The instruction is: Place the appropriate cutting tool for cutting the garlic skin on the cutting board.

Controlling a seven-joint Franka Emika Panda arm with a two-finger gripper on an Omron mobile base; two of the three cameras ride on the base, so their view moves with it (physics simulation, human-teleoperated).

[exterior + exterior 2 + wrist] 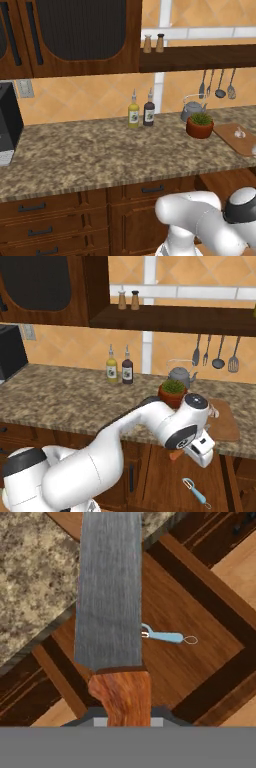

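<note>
The cutting tool (110, 592) is a knife with a broad grey blade and an orange-brown handle (176, 455). My gripper (122, 717) is shut on that handle, and the blade points away from the hand. The hand (199, 448) hangs in front of the counter edge, above the level of the counter top and over an open drawer. The reddish-brown cutting board (231, 136) lies on the right end of the counter, farther back and to the right of the hand (226, 425). The small whitish garlic (240, 133) rests on the board.
A blue-handled peeler (196, 491) (167, 636) lies in the open drawer under the hand. A potted plant (199, 125) and a kettle (192, 108) stand left of the board. Two bottles (141, 111) stand mid-counter. Ladles and spoons (216, 352) hang on the wall.
</note>
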